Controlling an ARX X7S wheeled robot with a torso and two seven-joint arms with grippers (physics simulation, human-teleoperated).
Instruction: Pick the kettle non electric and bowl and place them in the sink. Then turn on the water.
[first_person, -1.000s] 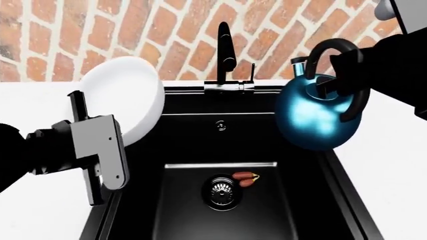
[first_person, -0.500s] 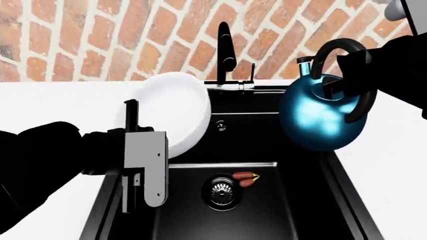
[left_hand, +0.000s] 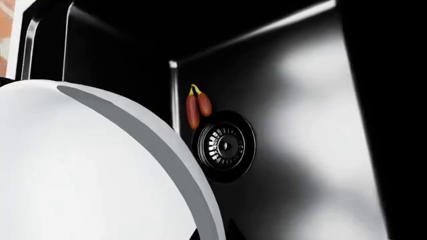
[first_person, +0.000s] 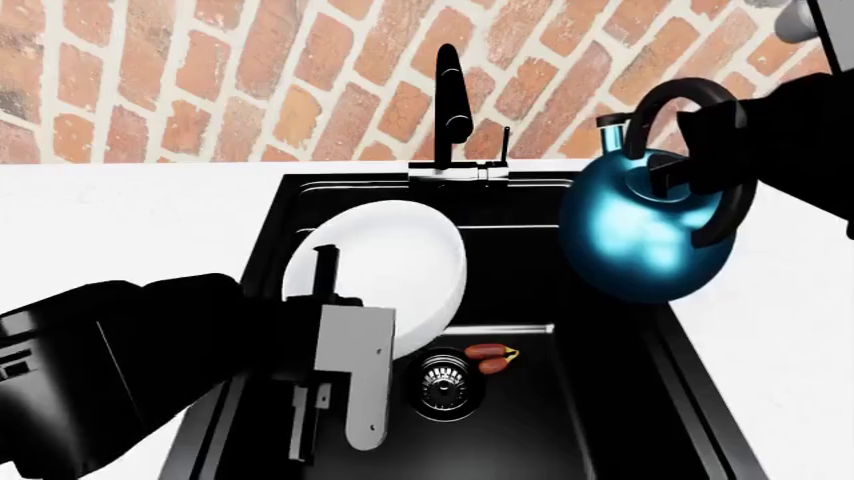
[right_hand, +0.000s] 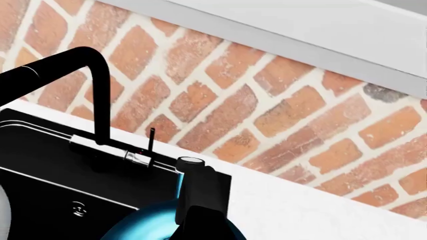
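The white bowl hangs tilted over the left half of the black sink, held at its rim by my left gripper, which is shut on it. In the left wrist view the bowl fills the near side, above the sink floor. The teal-blue kettle hangs over the sink's right rim, its black arched handle gripped by my right gripper. The right wrist view shows the kettle's top and the black faucet. No water stream shows at the faucet.
The drain lies in the sink floor with two small red peppers beside it; both also show in the left wrist view, the drain and peppers. White counter flanks the sink; a brick wall stands behind.
My left arm has carried the bowl rightward from over the left counter edge to over the sink and lower. The kettle and right arm have barely moved.
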